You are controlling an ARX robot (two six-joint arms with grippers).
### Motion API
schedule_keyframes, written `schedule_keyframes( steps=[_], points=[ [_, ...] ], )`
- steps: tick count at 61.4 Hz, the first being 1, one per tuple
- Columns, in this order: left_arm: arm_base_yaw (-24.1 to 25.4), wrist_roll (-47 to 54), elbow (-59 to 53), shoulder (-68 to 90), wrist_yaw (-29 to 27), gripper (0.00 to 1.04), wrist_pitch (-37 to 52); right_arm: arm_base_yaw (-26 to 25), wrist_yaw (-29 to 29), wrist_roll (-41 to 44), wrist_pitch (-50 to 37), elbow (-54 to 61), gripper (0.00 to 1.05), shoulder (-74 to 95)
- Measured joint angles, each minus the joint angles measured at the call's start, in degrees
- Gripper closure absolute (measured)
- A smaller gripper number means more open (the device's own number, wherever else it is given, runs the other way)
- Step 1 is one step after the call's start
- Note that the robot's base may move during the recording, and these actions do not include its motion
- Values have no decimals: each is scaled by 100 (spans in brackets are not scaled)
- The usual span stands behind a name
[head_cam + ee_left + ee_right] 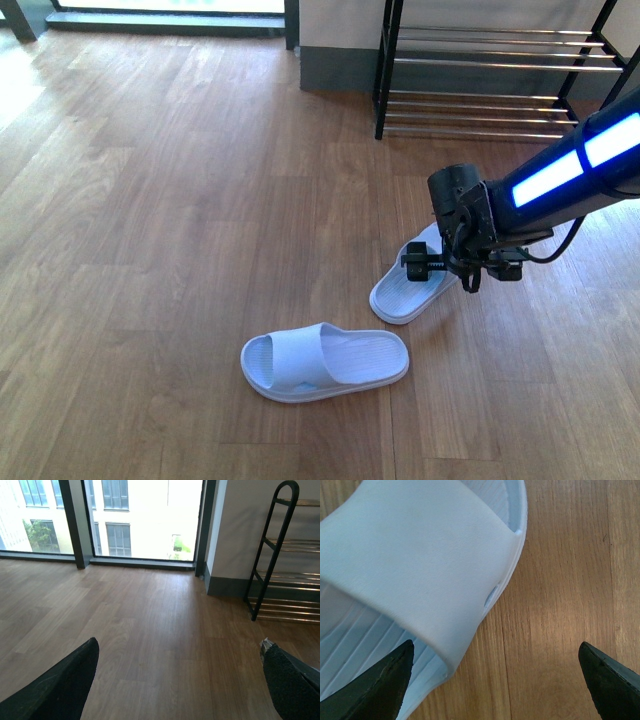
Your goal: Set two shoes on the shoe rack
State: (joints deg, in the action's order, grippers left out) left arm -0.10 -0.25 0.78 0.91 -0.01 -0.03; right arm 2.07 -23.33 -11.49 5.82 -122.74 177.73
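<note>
The two shoes are pale blue slide sandals lying on the wooden floor. One shoe lies on its own in the near middle. The other shoe is partly hidden under my right gripper, which hovers open just above it. In the right wrist view this shoe's strap fills the upper left of the frame; one fingertip is over its footbed and the other is over bare floor. My left gripper is open over bare floor, holding nothing. The shoe rack stands against the far wall.
The black side frame and chrome bars of the shoe rack also show in the left wrist view. A large window with a dark frame lies beyond the floor. A grey skirting runs along the wall beside the rack.
</note>
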Motion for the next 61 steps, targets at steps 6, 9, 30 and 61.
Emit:
schedule_keyframes(
  steps=[6,9,30,61],
  points=[
    [0,0,0,0,0,9,0,-20,-114,-111,37,-321,9,212],
    [0,0,0,0,0,9,0,-31,-107,-146,140,-551,9,334],
    [0,0,0,0,0,9,0,-50,-103,-354,1069,-2472,9,1340],
    [0,0,0,0,0,9,0,-105,-188,-378,1915,-4286,59,2225]
  ],
)
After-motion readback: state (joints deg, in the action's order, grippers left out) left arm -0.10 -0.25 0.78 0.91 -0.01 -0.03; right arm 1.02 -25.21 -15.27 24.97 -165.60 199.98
